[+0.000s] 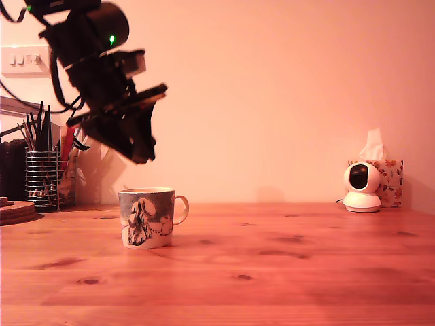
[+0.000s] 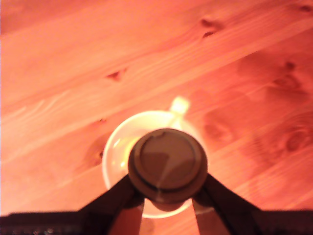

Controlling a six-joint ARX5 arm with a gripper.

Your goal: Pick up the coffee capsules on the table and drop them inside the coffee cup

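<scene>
At the exterior view's far left, a wire utensil holder (image 1: 42, 178) w/ dark utensils is seen standing on the tabletop (image 1: 272, 272), near the wall; a round wooden piece (image 1: 15, 210) lies just in front of it at the edge of the frame. A wall switch plate (image 1: 24, 60) is mounted above. Next along, the arm is seen angled downward, w/ a green light lit on its upper part, and the claw (image 1: 141, 153) is hung above the coffee cup (image 1: 146, 217), not touching it. The cup is stood upright on the tabletop, left of centre, handle turned to the exterior view's right, shaggy figure facing the camera. Far to the exterior view's right, a small white camera (image 1: 361, 187) is placed in front of a floral tissue box (image 1: 389, 180), well apart from the cup.

In the wrist view, a dark brown capsule (image 2: 167, 165) is gripped between the two fingers (image 2: 120, 196), which are closed against its sides, flat round face toward the lens. The cup's pale rim (image 2: 117, 142) is seen directly beneath, handle pointing away. No other capsule is seen in either view.
</scene>
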